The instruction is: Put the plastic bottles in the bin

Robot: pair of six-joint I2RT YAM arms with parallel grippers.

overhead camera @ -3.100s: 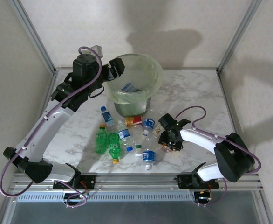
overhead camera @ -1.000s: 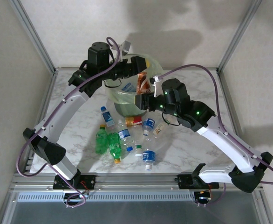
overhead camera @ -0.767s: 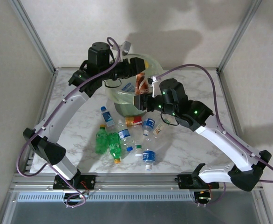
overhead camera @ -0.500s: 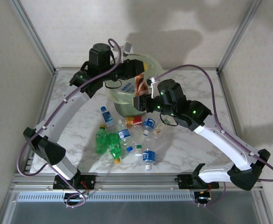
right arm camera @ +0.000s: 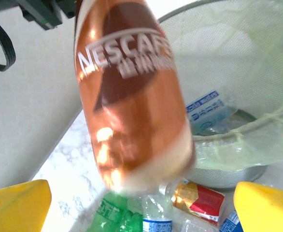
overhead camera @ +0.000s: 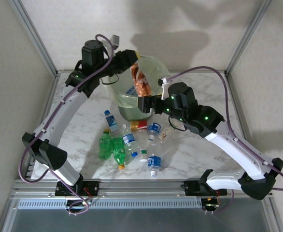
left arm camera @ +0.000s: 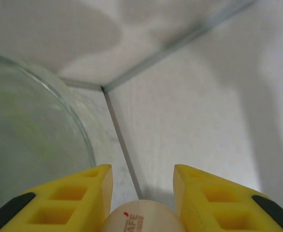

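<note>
The right gripper (overhead camera: 142,103) has let go, its jaws now wide apart, and the left gripper (overhead camera: 130,57), clamped on the brown-orange bottle (overhead camera: 140,80), has lifted it over the bin (overhead camera: 162,73). A blue-labelled bottle (overhead camera: 132,90) lies inside (perhaps more); the loose bottles (overhead camera: 127,141) are left just near of the bin. The left arm reaches far over the rim and the right arm stretches toward the bin's near side.

The brown bottle (right arm camera: 132,92) wears a glossy plastic sleeve. The bin (right arm camera: 214,34) is fine grey metal mesh — its liner (right arm camera: 238,128) thin translucent film.
</note>
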